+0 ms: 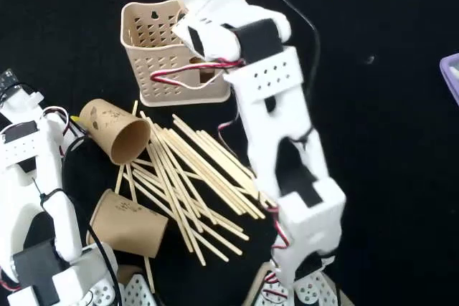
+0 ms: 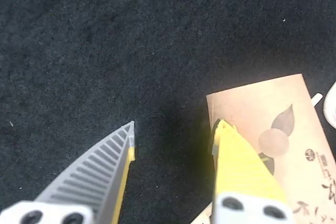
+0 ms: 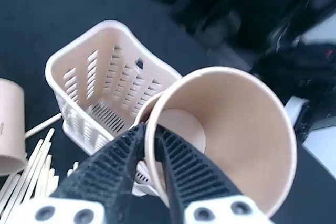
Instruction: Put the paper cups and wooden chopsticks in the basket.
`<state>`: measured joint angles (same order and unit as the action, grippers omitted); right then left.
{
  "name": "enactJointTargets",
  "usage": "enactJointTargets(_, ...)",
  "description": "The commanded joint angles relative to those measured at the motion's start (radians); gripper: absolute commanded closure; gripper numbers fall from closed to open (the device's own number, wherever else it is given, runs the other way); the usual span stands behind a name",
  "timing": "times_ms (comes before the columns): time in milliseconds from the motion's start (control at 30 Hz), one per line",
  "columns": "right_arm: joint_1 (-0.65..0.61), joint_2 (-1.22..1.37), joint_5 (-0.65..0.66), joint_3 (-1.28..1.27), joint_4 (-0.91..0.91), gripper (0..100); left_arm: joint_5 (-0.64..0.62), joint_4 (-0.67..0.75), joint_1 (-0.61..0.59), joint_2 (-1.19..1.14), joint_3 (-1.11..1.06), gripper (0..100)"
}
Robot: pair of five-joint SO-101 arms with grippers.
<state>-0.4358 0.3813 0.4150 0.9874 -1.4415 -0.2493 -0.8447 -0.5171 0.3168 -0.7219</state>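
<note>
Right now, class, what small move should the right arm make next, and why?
Probably shift the right end effector sideways until the paper cup hangs over the basket opening. It grips the cup's rim, but the cup looks beside the basket, so releasing now might miss.

- The table (image 1: 387,141) has a black, cloth-like top.
- A beige slotted basket (image 1: 147,59) stands upright at 11 o'clock.
- Wooden chopsticks (image 1: 193,177) lie in a loose fan at 7 o'clock.
- The first paper cup (image 1: 115,130) lies on its side at 9 o'clock and the second paper cup (image 1: 129,223) at 7 o'clock, both touching the chopsticks.
- A purple object (image 1: 452,73) sits at the 3 o'clock edge.
</note>
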Motion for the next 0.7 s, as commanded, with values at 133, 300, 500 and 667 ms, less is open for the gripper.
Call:
enactJointTargets(133,-0.015,0.012,-0.015,0.421,-0.265,68.3,0.003,0.011,-0.008,0.009,0.01,76)
enactJointTargets(300,-0.018,-0.018,-0.017,0.495,-0.327,77.8,0.003,0.006,-0.008,0.012,0.013,76)
enactJointTargets(500,-0.072,-0.203,-0.017,0.352,-0.327,80.0,0.083,-0.031,0.01,0.02,0.035,76)
enactJointTargets(667,-0.044,-0.464,-0.012,0.077,-0.327,80.0,0.307,-0.342,0.016,0.02,0.283,76)
